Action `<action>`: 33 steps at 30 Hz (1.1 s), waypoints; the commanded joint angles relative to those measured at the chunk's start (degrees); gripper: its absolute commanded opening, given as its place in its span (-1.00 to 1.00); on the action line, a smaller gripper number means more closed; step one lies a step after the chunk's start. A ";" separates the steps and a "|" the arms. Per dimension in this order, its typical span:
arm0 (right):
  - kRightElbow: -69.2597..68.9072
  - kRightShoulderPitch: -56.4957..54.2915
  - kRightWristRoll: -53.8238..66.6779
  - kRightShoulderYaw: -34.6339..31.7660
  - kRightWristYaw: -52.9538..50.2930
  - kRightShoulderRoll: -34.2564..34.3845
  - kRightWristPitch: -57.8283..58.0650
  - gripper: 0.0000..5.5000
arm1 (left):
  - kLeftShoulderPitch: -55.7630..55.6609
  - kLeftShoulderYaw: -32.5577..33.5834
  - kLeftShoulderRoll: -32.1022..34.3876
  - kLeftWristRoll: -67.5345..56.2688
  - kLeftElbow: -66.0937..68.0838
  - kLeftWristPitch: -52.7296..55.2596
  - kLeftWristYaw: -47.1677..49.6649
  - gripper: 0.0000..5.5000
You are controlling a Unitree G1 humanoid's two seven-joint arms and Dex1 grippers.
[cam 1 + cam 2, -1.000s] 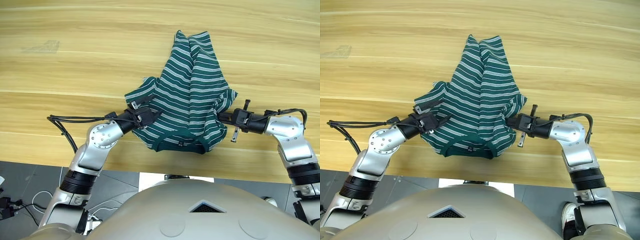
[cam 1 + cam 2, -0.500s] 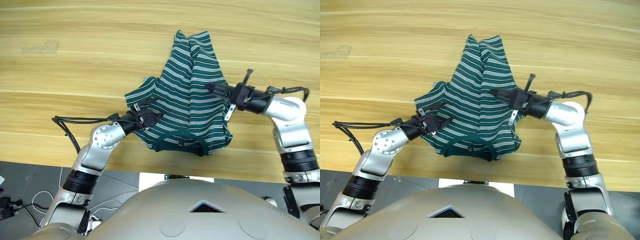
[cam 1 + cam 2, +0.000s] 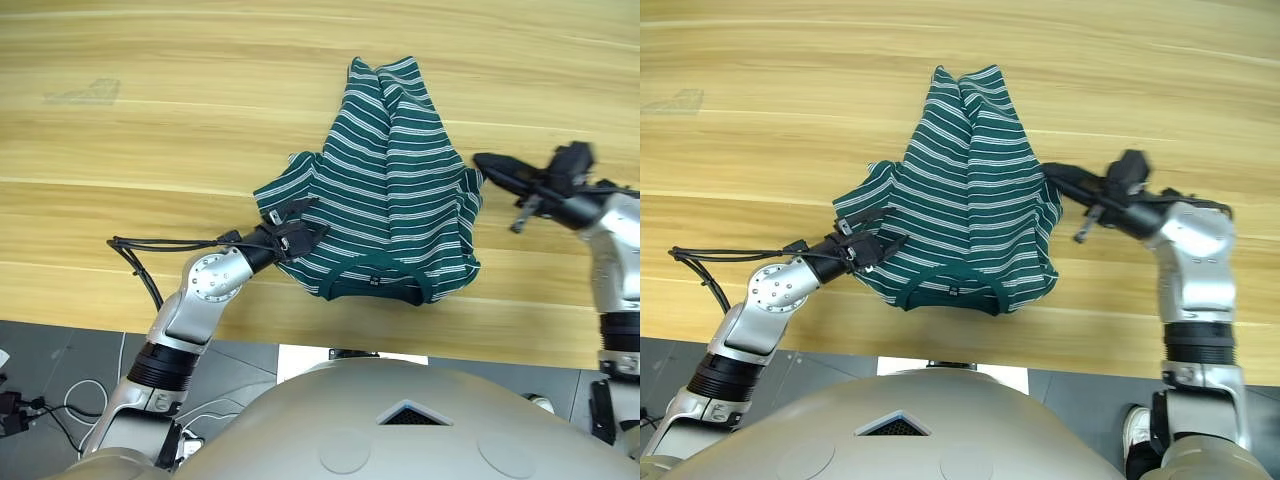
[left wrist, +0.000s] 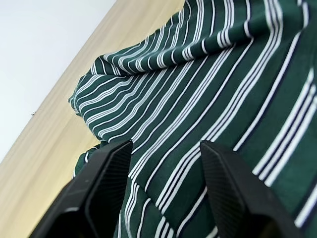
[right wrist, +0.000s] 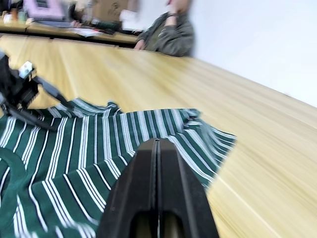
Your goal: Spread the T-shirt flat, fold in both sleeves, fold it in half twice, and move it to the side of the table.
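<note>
Green striped cloth is bunching at the near left corner of the T-shirt [image 3: 390,180], and that is where I'm keeping the left gripper [image 3: 300,222], low against the wooden table [image 3: 150,130]. Its fingers [image 4: 106,183] are standing wide apart with the fabric running just beyond them. Nothing is being pinched. I'm reading this as a placement for taking the left shoulder and drawing it outward, though the left sleeve [image 3: 285,185] is lying mostly flat, sticking out from the body.

Moving across, the shirt is sitting close to the table's front edge, collar [image 3: 378,285] toward me and the far end narrowing into a ridge. It isn't lying flat, so I'm judging the spreading step as unfinished.

On the right, the right gripper [image 3: 490,163] is hovering just beside the shirt's right edge, above the table, pointing toward the cloth. Its fingers [image 5: 148,163] are pressing together with nothing between them. From there I'm judging it would need to part its fingers and come down before taking the right shoulder.
</note>
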 commanded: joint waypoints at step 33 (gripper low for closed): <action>25.62 -9.66 -33.80 18.68 -13.09 9.97 -18.97 -0.16 | 5.80 3.16 6.63 6.98 7.02 -5.76 7.97 -0.07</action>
